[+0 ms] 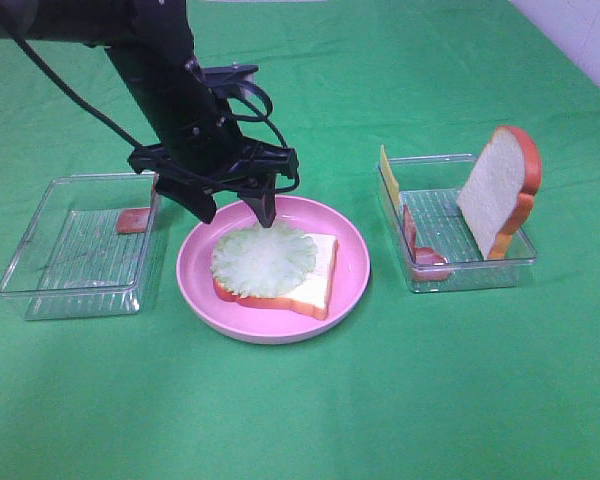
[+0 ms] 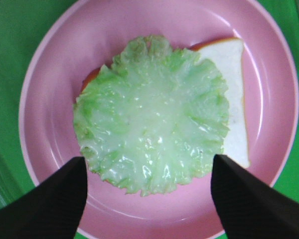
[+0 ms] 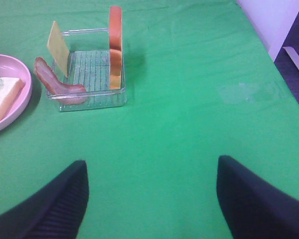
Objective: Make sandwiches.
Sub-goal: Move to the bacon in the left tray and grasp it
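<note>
Green lettuce (image 1: 265, 262) flat on bread slice (image 1: 320, 268), pink plate (image 1: 353, 262) beneath.

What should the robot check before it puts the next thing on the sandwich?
1. Lettuce lying on the bottom bread in the pink plate: ok.
2. Left gripper open, holding nothing: ok.
3. Right gripper open, holding nothing: ok.
4. Bacon and cheese waiting in the right tray: ok.
5. Second bread slice standing in that tray: ok.
6. Bacon loose enough to lift: cannot tell.
</note>
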